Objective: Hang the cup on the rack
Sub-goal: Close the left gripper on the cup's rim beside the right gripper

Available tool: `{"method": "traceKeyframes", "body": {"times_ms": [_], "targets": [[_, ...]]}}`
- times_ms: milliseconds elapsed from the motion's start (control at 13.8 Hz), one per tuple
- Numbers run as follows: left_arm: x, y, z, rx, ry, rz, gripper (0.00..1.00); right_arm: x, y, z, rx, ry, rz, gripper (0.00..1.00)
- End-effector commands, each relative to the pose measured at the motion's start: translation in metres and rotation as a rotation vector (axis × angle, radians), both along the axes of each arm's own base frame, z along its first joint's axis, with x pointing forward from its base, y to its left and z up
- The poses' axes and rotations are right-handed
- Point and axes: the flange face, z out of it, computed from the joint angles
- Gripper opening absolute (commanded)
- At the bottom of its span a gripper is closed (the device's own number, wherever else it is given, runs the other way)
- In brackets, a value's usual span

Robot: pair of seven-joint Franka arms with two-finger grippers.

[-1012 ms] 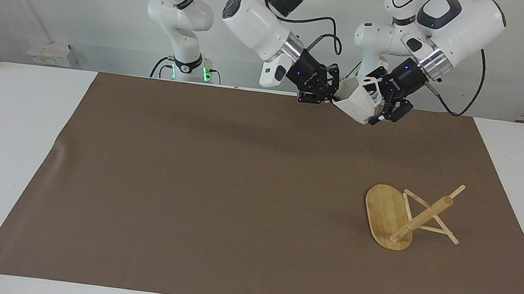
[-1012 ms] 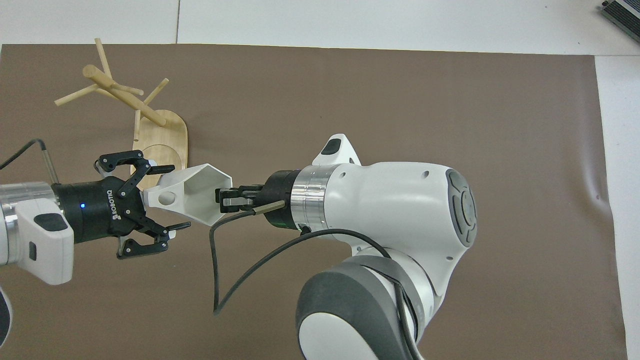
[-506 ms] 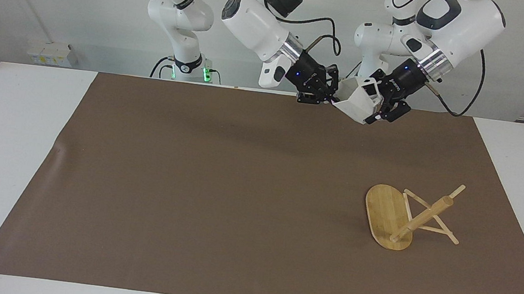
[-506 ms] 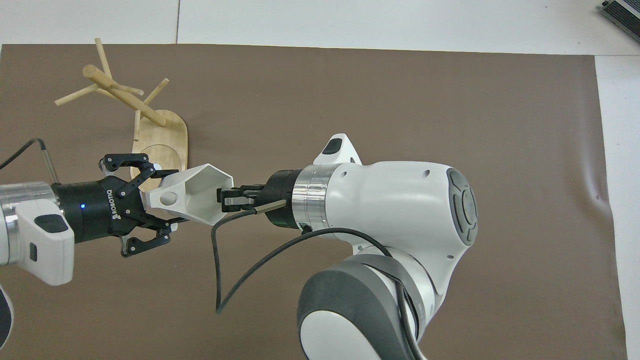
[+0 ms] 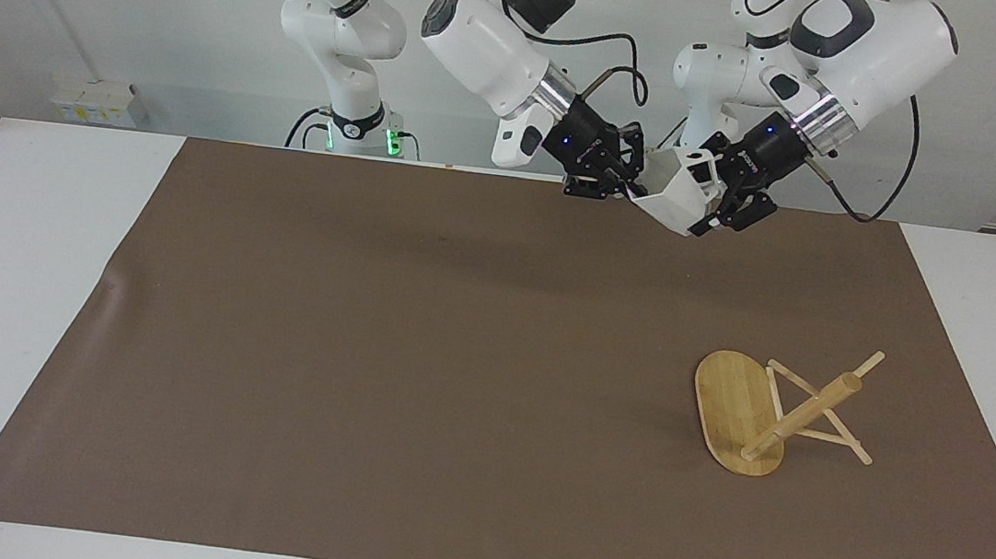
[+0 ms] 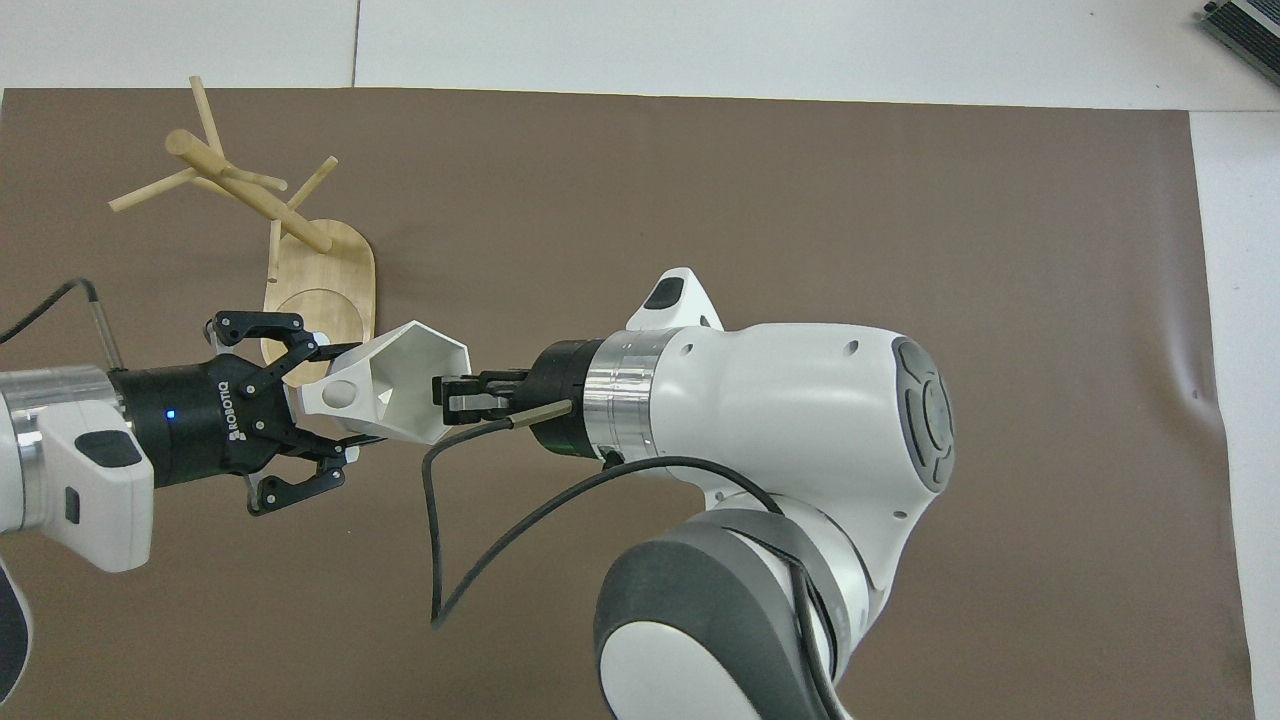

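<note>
While airborne, both jaws meet the cup

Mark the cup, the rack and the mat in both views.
cup (image 5: 675, 196) (image 6: 395, 390): facing view, faceted side wall; overhead view, inside wall.
rack (image 5: 803, 415) (image 6: 250, 195): facing view, central post; overhead view, post.
mat (image 5: 407, 353) (image 6: 800, 200): both views, bare brown surface.

One cup (between both sets of jaws), one rack, one brown mat on surface, two arms.
</note>
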Motion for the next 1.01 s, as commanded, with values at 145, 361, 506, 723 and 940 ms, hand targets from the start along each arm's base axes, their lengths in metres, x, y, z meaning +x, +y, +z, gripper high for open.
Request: {"method": "traceKeyframes", "body": {"times_ms": [145,361,506,723,940], "targets": [[-0.009,-0.002,0.001,-0.022,-0.005,0.010,0.00,-0.002,0.003,0.001,0.022,0.031,-0.018,0.36],[-0.009,-0.001,0.000,-0.023,-0.001,0.012,0.00,-0.001,0.002,0.001,0.021,0.029,-0.021,1.00],[-0.009,-0.002,0.001,-0.023,-0.002,0.012,0.00,-0.002,0.003,0.001,0.021,0.028,-0.020,1.00],[-0.008,0.000,0.000,-0.023,-0.002,0.014,0.00,-0.001,0.002,0.001,0.021,0.032,-0.023,1.00],[-0.007,0.003,0.000,-0.023,-0.002,0.020,0.00,0.010,-0.012,0.001,0.015,0.031,-0.050,1.00]]}}
